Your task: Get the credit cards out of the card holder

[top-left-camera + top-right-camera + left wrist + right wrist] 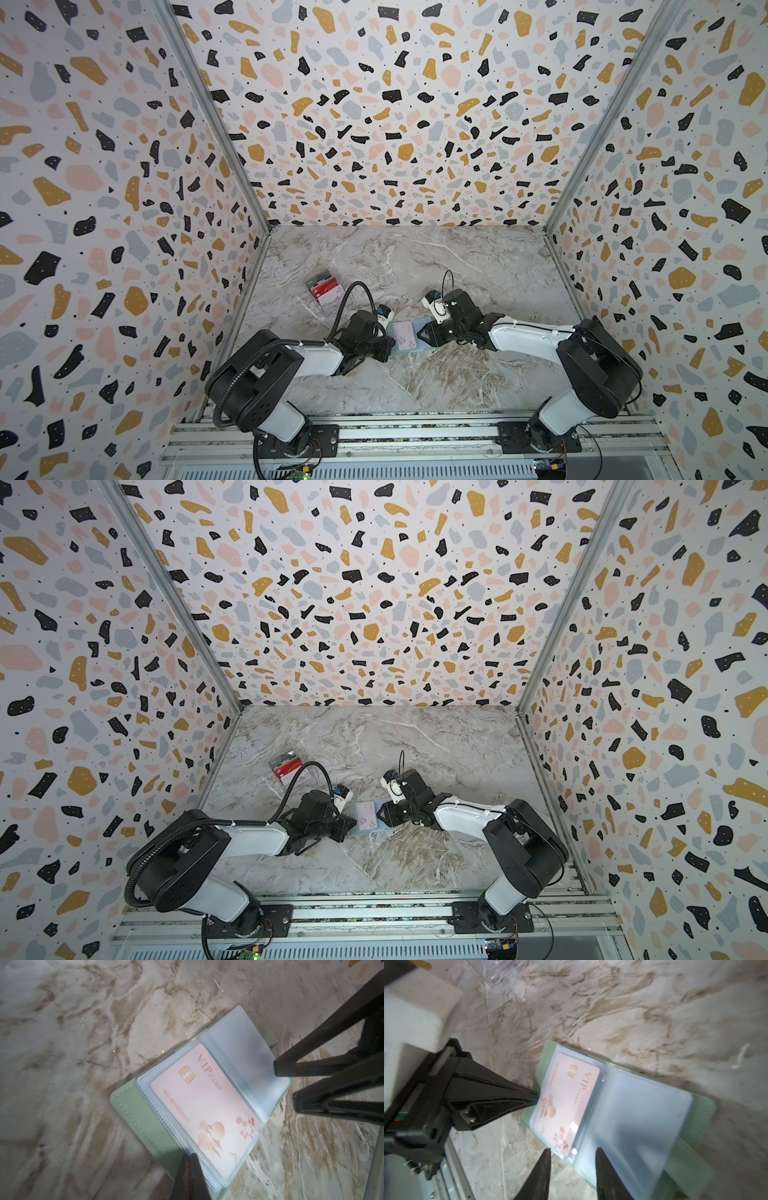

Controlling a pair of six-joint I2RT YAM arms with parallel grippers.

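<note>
Right wrist | my right gripper [573, 1153] part-open, empty, at card holder [702, 1111] | left gripper [536, 1097] closed, tip on holder edge | pink card [571, 1101] sleeved

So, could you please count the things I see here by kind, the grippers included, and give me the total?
Card holder: 1, lying open
Credit card: 1, pink-white, inside the holder
Clear plastic box: 1, contents too small to count
Grippers: 2, the left gripper and the right gripper
Total: 5
</note>
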